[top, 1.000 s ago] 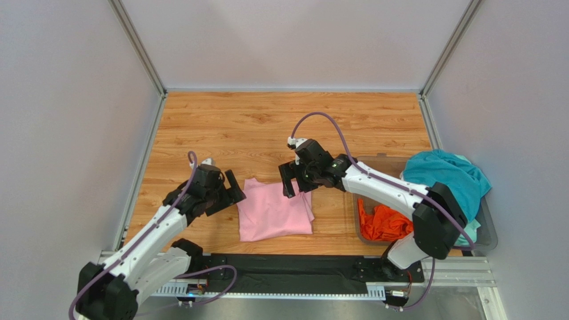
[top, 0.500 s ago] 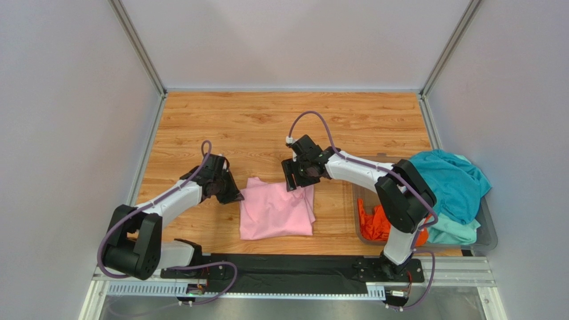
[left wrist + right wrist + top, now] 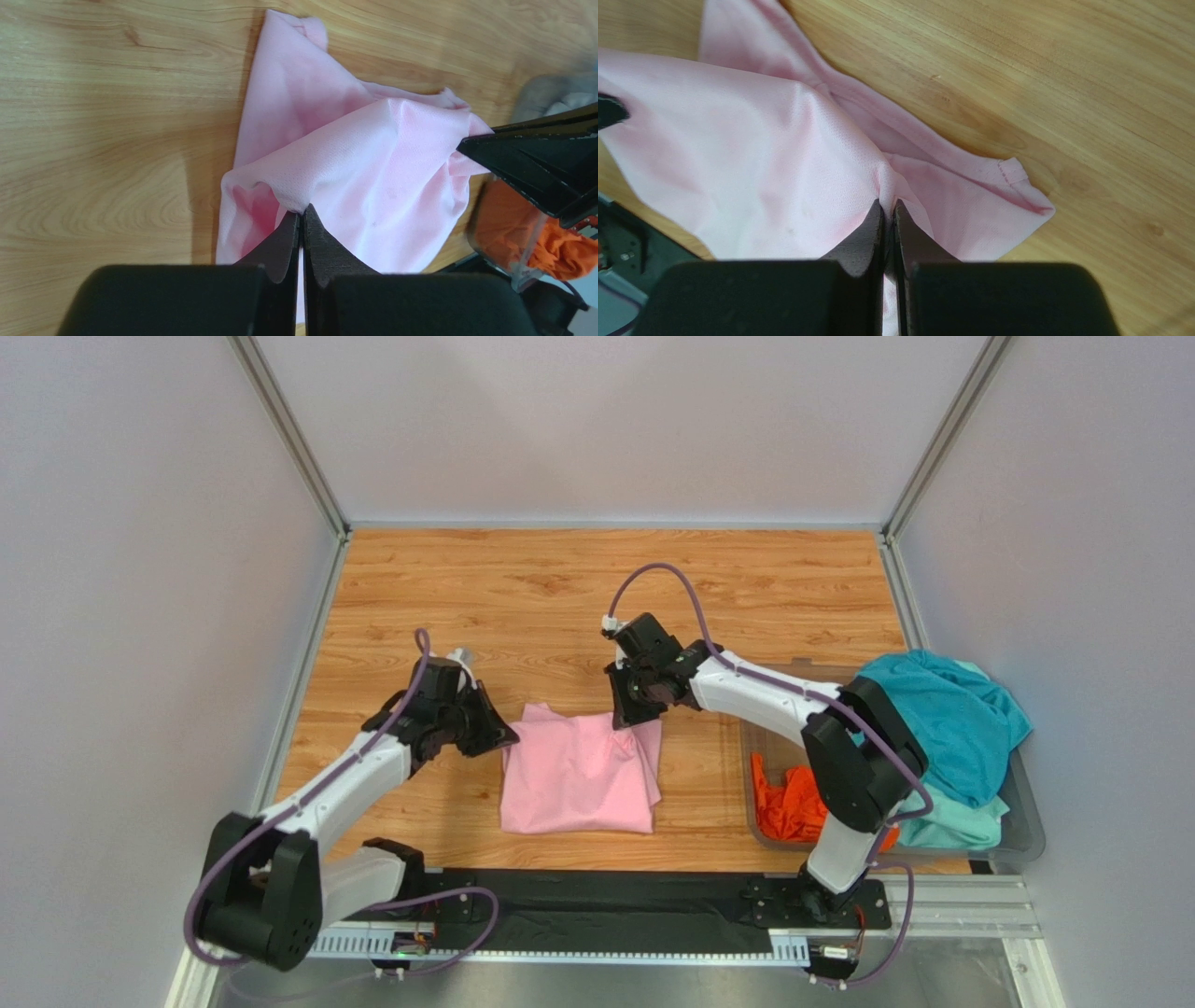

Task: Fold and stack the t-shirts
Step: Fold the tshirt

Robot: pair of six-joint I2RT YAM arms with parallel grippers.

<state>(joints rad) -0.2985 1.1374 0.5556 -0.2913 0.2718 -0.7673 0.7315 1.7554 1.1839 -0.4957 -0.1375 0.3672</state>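
A light pink t-shirt (image 3: 578, 777) lies partly folded on the wooden table, near the front. My left gripper (image 3: 502, 734) is shut on its far left corner, the cloth pinched between the fingertips (image 3: 303, 210). My right gripper (image 3: 627, 717) is shut on the far right corner, a fold of pink cloth (image 3: 808, 161) bunched at its tips (image 3: 888, 204). The top layer of the pink t-shirt (image 3: 379, 161) is lifted and stretched between the two grippers. An orange t-shirt (image 3: 797, 805) and a teal t-shirt (image 3: 943, 714) rest in and over the bin on the right.
A clear plastic bin (image 3: 1020, 826) stands at the right front of the table, with a pale mint cloth (image 3: 954, 826) under the teal one. Grey walls and metal posts enclose the table (image 3: 533, 602). A black rail (image 3: 603, 903) runs along the near edge.
Both grippers have closed on the far corners of the pink t-shirt. The left arm moved right to the cloth's edge; the right one settled onto the right corner, which now rises slightly.
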